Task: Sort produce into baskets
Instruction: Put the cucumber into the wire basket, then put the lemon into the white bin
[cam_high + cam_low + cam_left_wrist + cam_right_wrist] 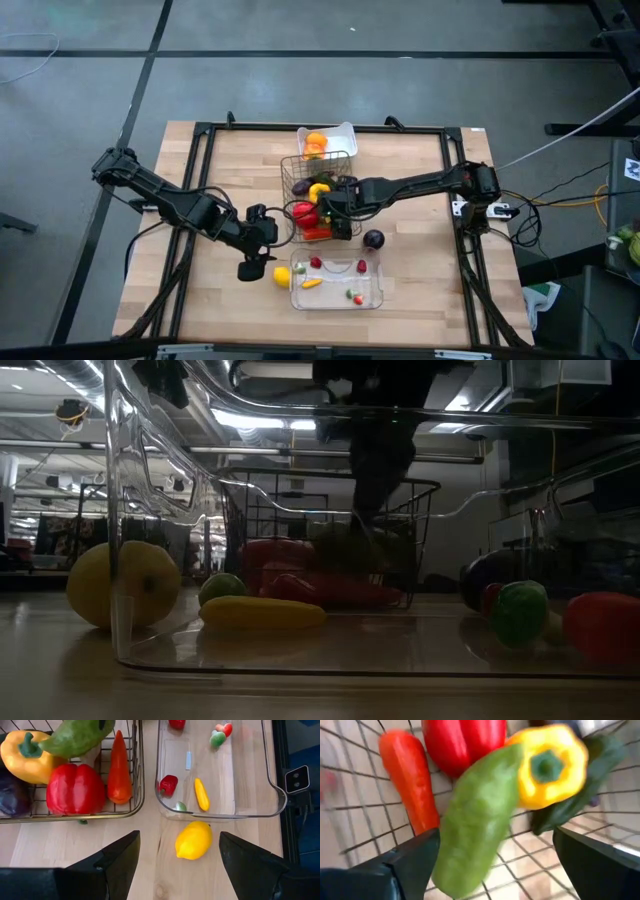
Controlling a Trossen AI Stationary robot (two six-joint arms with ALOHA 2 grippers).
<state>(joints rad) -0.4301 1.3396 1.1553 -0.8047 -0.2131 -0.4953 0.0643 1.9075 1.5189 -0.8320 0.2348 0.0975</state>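
Observation:
The wire basket (315,170) holds a red pepper (75,787), a yellow pepper (22,752), an orange-red carrot (119,767) and a green cucumber (475,820), which lies on top of the peppers. My right gripper (495,860) is open over the basket (330,208), one finger on each side of the cucumber; I cannot tell whether it touches it. My left gripper (175,862) is open and empty just left of a lemon (194,840) that lies on the table beside the clear tray (375,295). The white tray (345,130) holds orange produce.
The clear tray holds a small red pepper (168,785), a yellow piece (201,795) and tiny radishes (220,734). A round dark fruit (373,239) lies on the table right of the wire basket. Bare wood lies to the table's left and right.

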